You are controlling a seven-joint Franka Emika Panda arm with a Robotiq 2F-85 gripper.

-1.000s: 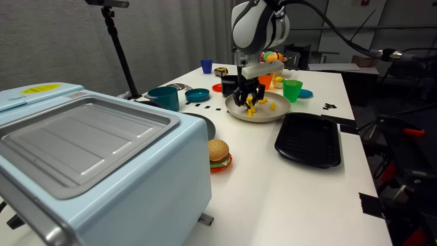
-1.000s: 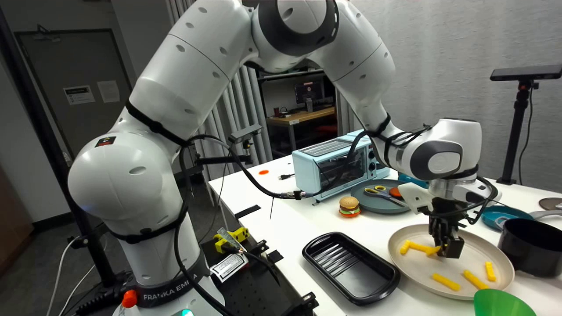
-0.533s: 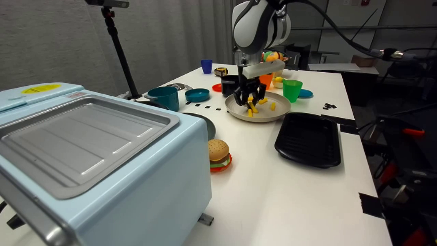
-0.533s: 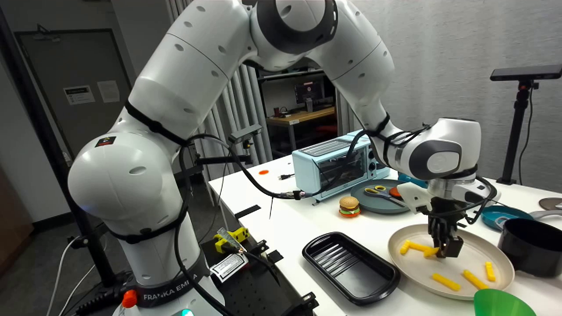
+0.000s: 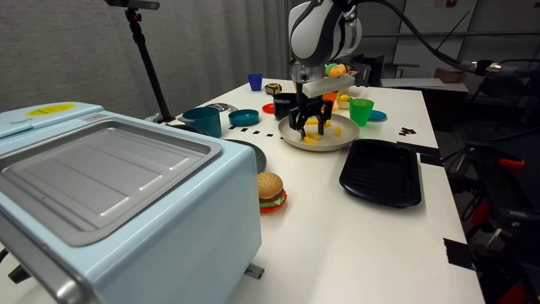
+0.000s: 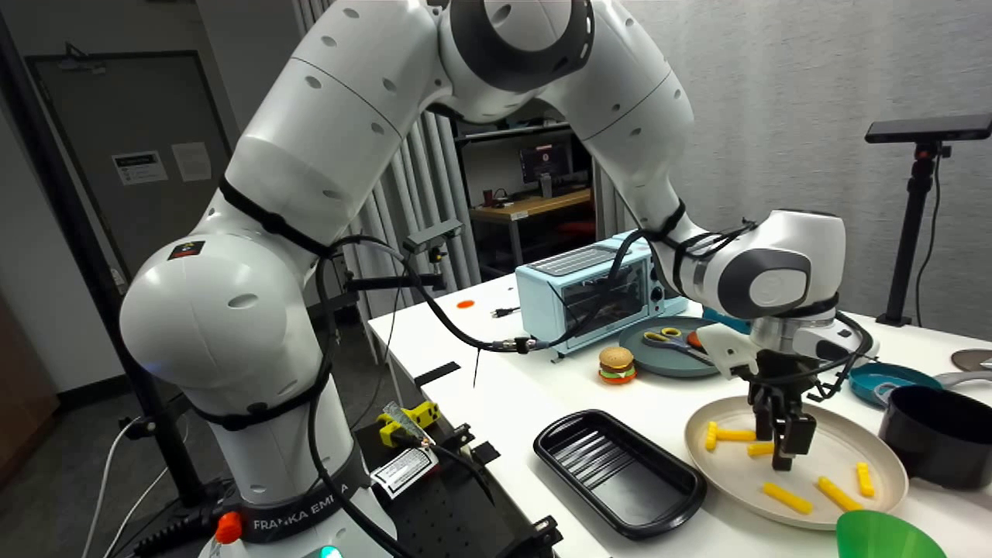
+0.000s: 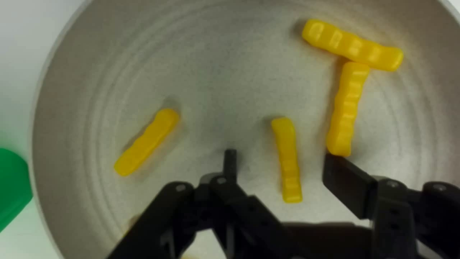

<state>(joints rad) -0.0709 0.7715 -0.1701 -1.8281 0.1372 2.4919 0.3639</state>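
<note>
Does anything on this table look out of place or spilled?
Scissors lie on the gray plate near the toaster oven, an odd place for tools. The visible yellow sticks sit unspilled on the beige plate.

In an exterior view, sticks (image 6: 787, 497) lie on a plate (image 6: 740, 477), tray (image 6: 620, 474) at left, pot (image 6: 926, 456) at right, perhaps touching it.

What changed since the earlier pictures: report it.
The gripper opened, its jaws spreading. The yellow fry between them, tilted before, lies flatter on the plate, apparently let go; two neighbouring fries shifted slightly outward. The plate, black tray and toy burger stayed put.
</note>
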